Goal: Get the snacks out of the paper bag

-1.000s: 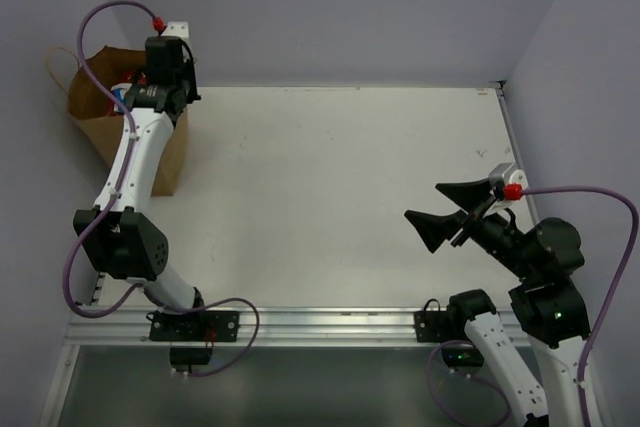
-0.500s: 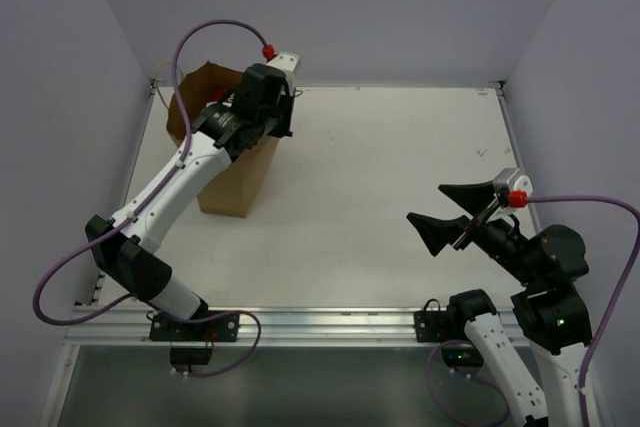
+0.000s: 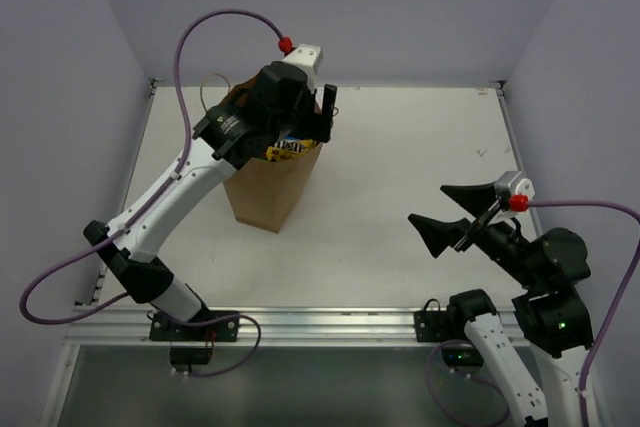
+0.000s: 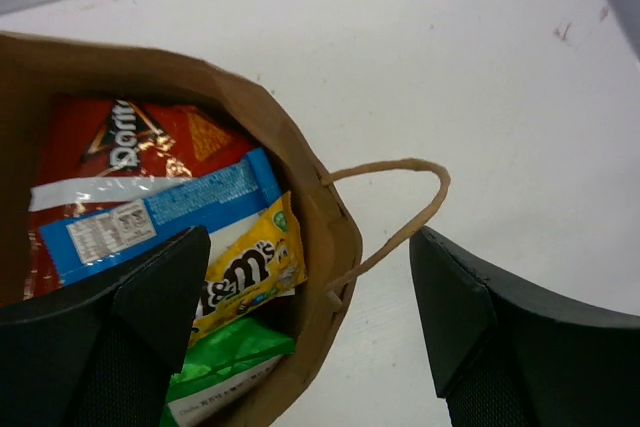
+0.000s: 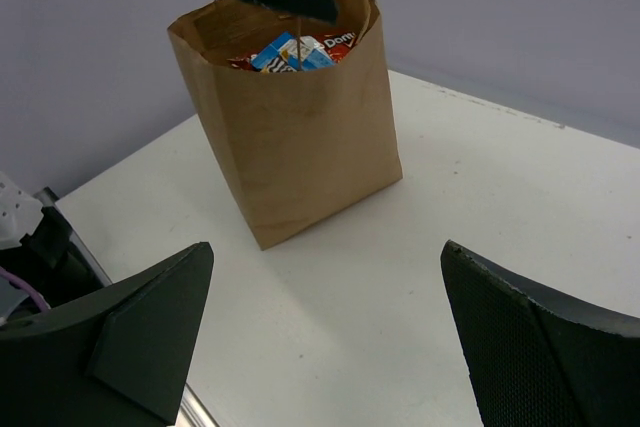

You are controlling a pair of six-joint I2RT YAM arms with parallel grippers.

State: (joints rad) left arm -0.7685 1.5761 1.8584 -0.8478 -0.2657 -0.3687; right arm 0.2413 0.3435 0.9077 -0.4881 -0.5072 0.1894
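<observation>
Hovering over paper bag (image 3: pixel 265 192), left gripper (image 4: pixel 305 247)

You see the brown paper bag (image 3: pixel 265 192) upright, mouth open, at 10 o'clock on the desk (image 3: pixel 400 167). Inside, overlapping: orange-red Doritos bag (image 4: pixel 140 142), blue-labelled packet (image 4: pixel 160 212), yellow M&M's packet (image 4: pixel 245 272), green packet (image 4: pixel 225 372). One twisted handle (image 4: pixel 400 217) loops outward.

Quantities: one paper bag (image 5: pixel 300 147); inside it (visible contents only, four in all) one Doritos bag (image 4: pixel 150 137), one blue-labelled bag (image 4: pixel 170 209), one yellow M&M's packet (image 4: pixel 250 267), one green packet (image 4: pixel 225 367).
</observation>
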